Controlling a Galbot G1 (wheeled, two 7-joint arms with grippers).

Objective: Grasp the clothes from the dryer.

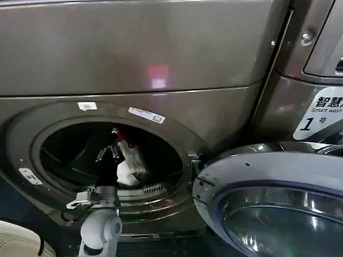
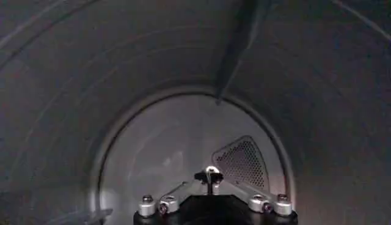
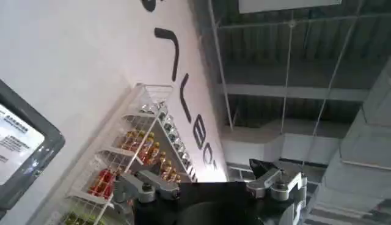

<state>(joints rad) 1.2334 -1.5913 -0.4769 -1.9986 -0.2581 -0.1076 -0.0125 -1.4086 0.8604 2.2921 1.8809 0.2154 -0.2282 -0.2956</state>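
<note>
The large bronze-grey front-loading dryer (image 1: 134,64) stands with its round glass door (image 1: 273,203) swung open to the right of the round port (image 1: 53,160). The left gripper (image 1: 113,143), on the white-jointed left arm, is reached through that port into the dark drum. Just right of it, inside the port and touching it as far as the head view shows, hangs the pale grey-white garment with a small red patch (image 1: 131,163).

The cloth's long axis runs roughly up and down: the red patch is at the top, level with the gripper, and the pale bulk droops toward the port's lower rim. Its upper end seems caught by the fingers, which are fully closed. In the left wrist view the gripper (image 2: 209,177) faces the bare grey drum back wall (image 2: 171,147) with its perforated vent (image 2: 243,164).

The right gripper (image 3: 214,183) is parked well away from the port, pointing up at a ceiling and a wire shelf of bottles (image 3: 134,159). The left arm is plainly nearer; the likely next move is drawing the garment out through the port.
</note>
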